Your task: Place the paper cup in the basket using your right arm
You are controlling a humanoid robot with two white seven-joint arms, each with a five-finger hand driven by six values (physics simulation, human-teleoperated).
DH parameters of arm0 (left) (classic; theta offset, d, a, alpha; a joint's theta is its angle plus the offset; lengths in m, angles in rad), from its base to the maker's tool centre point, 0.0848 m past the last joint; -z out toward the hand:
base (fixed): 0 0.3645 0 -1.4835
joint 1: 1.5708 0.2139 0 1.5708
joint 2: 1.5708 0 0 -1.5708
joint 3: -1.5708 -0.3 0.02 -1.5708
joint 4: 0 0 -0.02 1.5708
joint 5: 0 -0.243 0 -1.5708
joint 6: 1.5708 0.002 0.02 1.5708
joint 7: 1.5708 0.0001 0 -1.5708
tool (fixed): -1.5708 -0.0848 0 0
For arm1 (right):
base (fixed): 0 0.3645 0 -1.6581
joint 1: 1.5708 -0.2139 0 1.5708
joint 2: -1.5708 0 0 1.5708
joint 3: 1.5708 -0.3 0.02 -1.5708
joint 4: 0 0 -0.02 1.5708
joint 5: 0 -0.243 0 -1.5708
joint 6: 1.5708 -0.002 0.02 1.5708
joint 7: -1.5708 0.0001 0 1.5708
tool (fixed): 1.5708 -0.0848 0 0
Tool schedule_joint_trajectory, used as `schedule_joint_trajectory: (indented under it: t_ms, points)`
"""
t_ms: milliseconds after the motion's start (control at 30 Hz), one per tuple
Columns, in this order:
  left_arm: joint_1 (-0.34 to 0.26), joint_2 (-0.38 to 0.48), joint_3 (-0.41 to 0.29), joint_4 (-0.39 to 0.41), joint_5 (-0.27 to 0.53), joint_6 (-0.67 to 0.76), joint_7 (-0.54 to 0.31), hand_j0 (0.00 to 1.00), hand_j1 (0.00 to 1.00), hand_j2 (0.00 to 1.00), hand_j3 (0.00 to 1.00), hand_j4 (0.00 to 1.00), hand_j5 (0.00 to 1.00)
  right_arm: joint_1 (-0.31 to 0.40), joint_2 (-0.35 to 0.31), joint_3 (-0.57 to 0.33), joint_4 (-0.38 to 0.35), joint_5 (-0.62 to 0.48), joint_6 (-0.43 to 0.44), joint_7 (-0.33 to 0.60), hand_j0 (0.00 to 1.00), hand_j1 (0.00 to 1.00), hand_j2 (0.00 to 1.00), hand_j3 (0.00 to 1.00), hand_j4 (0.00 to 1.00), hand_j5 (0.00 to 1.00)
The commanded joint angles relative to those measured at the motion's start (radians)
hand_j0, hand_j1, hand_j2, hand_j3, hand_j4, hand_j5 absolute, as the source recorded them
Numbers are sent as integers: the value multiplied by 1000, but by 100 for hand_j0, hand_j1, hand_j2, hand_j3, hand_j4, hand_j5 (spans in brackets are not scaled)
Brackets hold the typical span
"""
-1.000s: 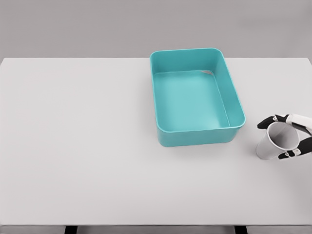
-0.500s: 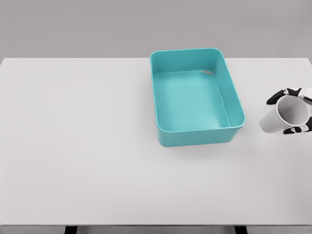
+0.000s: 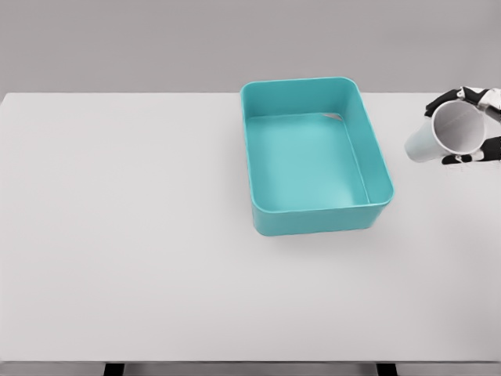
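Paper cup (image 3: pixel 446 133) | raised higher, tilted, right of basket (image 3: pixel 313 157) | right hand (image 3: pixel 476 125) fingers wrapped around it

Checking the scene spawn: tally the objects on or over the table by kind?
Paper cup: 1, white, held tilted in the right hand, off to the right of the basket
Basket: 1, teal, nothing visible inside
Table: 1, white
Total: 3 things, counting the table and not the hand.
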Motion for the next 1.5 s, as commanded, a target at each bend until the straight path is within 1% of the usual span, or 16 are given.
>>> schedule_joint_trajectory:
  t_ms: [0, 100, 267, 467, 533, 633, 733, 800, 833, 967, 1000, 1067, 1167, 1233, 1367, 1467]
  points:
    - [0, 0, 0, 0, 0, 0, 0, 100, 100, 100, 100, 100, 100, -2, 53, -29, 10, 29, 2, -1, 61, 61, 61, 61, 61, 61]
    - [0, 0, 0, 0, 0, 0, 0, 100, 100, 100, 100, 100, 100, -25, 135, -50, 5, 104, 9, -1, 61, 61, 61, 61, 61, 61]
    - [0, 0, 0, 0, 0, 0, 0, 100, 100, 100, 100, 100, 100, -38, 201, -56, 10, 132, 9, -1, 61, 61, 61, 61, 61, 61]
    - [0, 0, 0, 0, 0, 0, 0, 100, 100, 100, 100, 100, 100, -84, 343, -72, 19, 259, 56, -1, 61, 61, 61, 61, 61, 61]
    - [0, 0, 0, 0, 0, 0, 0, 100, 100, 100, 100, 100, 100, -101, 405, -92, 56, 345, 59, -1, 61, 61, 61, 61, 61, 61]
    - [0, 0, 0, 0, 0, 0, 0, 100, 100, 100, 100, 100, 100, -123, 453, -90, 94, 415, 59, -1, 61, 61, 61, 61, 61, 61]
    - [0, 0, 0, 0, 0, 0, 0, 100, 100, 100, 100, 100, 100, -138, 507, -92, 99, 555, 82, -1, 61, 61, 61, 61, 61, 61]
    - [0, 0, 0, 0, 0, 0, 0, 100, 100, 100, 100, 100, 100, -156, 536, -90, 94, 682, 107, -1, 61, 61, 61, 61, 61, 61]
    - [0, 0, 0, 0, 0, 0, 0, 100, 100, 100, 100, 100, 100, -163, 547, -90, 90, 748, 118, -1, 61, 61, 61, 61, 61, 61]
    - [0, 0, 0, 0, 0, 0, 0, 100, 100, 100, 100, 100, 100, -176, 556, -88, 65, 871, 139, -1, 61, 61, 61, 61, 61, 61]
    - [0, 0, 0, 0, 0, 0, 0, 100, 100, 100, 100, 100, 100, -176, 559, -87, 42, 915, 144, -1, 61, 61, 61, 61, 61, 61]
    - [0, 0, 0, 0, 0, 0, 0, 100, 100, 100, 100, 100, 100, -176, 567, -79, -19, 991, 196, -1, 61, 61, 61, 61, 61, 61]
    - [0, 0, 0, 0, 0, 0, 0, 100, 100, 100, 100, 100, 100, -176, 568, -75, -67, 1011, 228, -1, 61, 61, 61, 61, 61, 61]
    - [0, 0, 0, 0, 0, 0, 0, 100, 100, 100, 100, 100, 100, -175, 574, -72, -76, 1076, 242, -1, 61, 61, 61, 61, 61, 61]
    - [0, 0, 0, 0, 0, 0, 0, 100, 100, 100, 100, 100, 100, -176, 611, 14, -85, 1245, 296, -1, 61, 61, 61, 61, 61, 61]
    - [0, 0, 0, 0, 0, 0, 0, 100, 100, 100, 100, 100, 100, -176, 620, 82, -84, 1311, 340, -1, 61, 61, 61, 61, 61, 61]
